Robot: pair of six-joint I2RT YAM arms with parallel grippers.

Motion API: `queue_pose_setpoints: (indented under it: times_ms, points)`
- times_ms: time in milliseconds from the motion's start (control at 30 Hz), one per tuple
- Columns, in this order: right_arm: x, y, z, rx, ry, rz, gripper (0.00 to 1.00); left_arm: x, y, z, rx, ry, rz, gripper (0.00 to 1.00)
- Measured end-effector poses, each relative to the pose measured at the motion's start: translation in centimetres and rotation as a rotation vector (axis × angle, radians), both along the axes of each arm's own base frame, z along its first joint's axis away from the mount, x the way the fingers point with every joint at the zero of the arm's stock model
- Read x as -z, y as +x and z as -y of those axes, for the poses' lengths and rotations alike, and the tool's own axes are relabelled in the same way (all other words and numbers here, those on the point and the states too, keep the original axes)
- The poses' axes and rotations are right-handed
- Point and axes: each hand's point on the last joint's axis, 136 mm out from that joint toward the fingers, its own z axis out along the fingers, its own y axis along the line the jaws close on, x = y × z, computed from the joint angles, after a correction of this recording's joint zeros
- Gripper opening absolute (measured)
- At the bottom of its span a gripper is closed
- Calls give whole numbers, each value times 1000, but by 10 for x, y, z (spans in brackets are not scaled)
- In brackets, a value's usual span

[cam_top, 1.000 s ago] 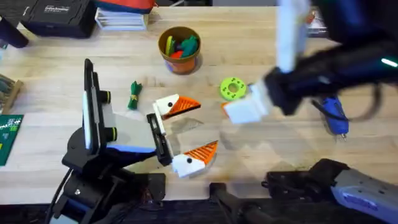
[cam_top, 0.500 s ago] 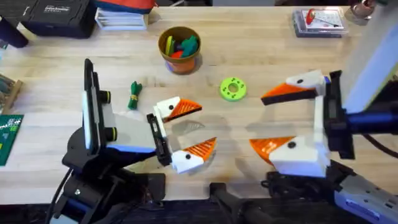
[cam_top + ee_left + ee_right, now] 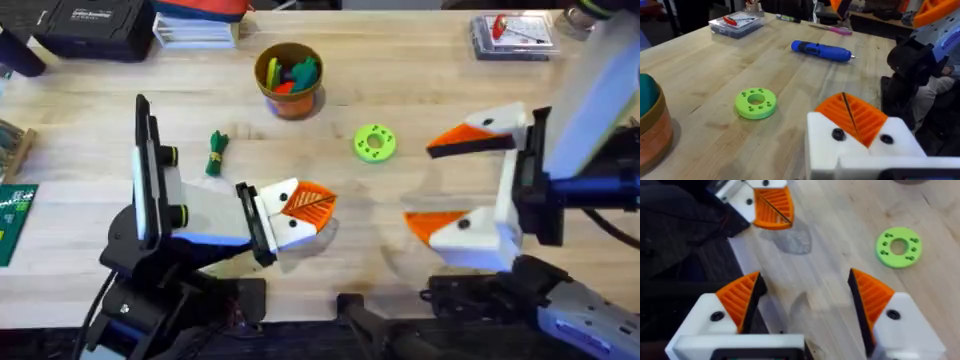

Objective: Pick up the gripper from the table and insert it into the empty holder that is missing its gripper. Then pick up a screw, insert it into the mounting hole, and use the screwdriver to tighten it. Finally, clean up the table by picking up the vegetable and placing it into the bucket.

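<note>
Two orange pads of the left gripper meet, pressed together on nothing, beside the vegetable on the table. The right gripper gapes wide, empty. The screwdriver lies beyond the green disc.

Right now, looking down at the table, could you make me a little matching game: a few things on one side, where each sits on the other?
Things:
1. bucket
2. green disc
3. leafy vegetable
4. left gripper

Places or states:
A. shut, pads together
B. beside the tall black holder
C. middle of the table
D. far side, toys inside

Pairs: 1-D, 2-C, 3-B, 4-A
</note>
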Motion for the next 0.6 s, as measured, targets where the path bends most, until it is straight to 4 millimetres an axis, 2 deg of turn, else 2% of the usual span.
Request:
queue_pose_setpoints:
  times_ms: [133,267,467,600]
  points:
    - [9,23,20,145,-81,13,992,0,0,0,0,0,0,4]
    - [23,60,54,348,-178,-5,992,0,0,0,0,0,0,4]
    - [50,114,131,686,-274,-95,994,0,0,0,0,0,0,4]
    - [60,139,187,892,-283,-116,994,0,0,0,0,0,0,4]
